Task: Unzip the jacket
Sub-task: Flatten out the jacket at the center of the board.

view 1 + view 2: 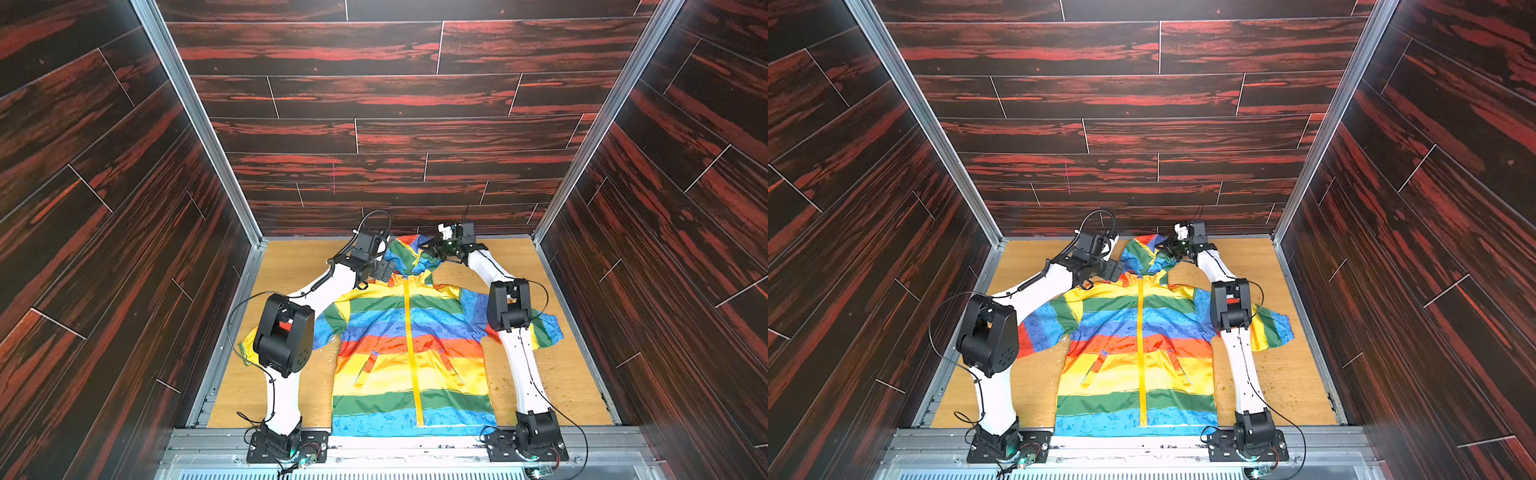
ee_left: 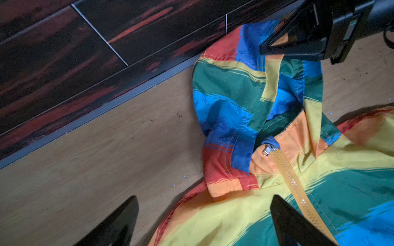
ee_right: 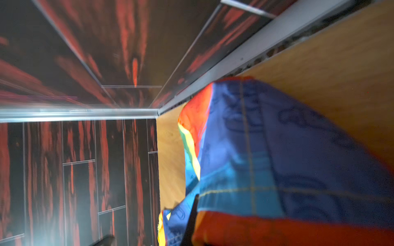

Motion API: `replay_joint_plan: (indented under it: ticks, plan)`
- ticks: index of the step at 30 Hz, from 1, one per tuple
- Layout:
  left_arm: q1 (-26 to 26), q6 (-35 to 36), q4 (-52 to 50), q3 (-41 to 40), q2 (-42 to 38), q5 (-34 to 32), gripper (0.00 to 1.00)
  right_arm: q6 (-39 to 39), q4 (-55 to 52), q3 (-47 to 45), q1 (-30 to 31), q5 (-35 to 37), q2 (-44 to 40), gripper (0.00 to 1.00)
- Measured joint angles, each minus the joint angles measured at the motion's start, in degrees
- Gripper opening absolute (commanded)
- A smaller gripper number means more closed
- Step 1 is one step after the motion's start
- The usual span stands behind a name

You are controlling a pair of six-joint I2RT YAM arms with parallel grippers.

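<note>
Two grippers are working at the far collar of the flat, mid-table rainbow-striped shiny jacket [image 1: 374, 332]: the wide-open, empty left gripper [image 2: 204, 197] is hovering just left of the near-to-far yellow zipper [image 1: 409, 353]'s silver slider [image 2: 269, 149], and the right gripper [image 2: 264, 45] is clamping the striped hood [image 1: 409, 249].

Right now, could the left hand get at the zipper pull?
Probably yes: the left hand hangs open by the jacket collar, and the zipper pull lies uncovered ahead of it.

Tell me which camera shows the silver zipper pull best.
Left wrist view: the small silver metal zipper pull sits close and sharp at the collar. Both top views show only the yellow-orange zipper strip, the pull too small. The right wrist view shows blurred hood fabric.
</note>
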Motion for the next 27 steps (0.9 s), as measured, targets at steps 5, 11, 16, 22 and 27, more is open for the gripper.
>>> replay_joint_plan:
  ticks: [5,11,16,22,27]
  plan:
    - [-0.4,-0.4,2.4,0.0,1.6,-0.9,0.97,0.7,2.1,1.1,1.3,-0.8,-0.1,0.00]
    - [-1.6,-3.1,5.0,0.8,4.9,-2.2,0.97,4.8,5.6,1.1,2.7,-1.9,-0.1,0.00]
    - [-3.2,-5.8,6.0,4.9,8.8,-3.5,0.98,9.3,9.3,1.1,2.9,-3.2,-0.3,0.00]
    - [-4.0,-9.5,6.3,9.7,12.1,-4.3,0.98,12.4,11.4,1.3,2.7,-4.0,-1.9,0.00]
    - [-3.8,-12.3,5.7,17.3,17.5,-4.5,0.98,15.1,12.8,1.8,2.8,-4.8,-3.4,0.00]
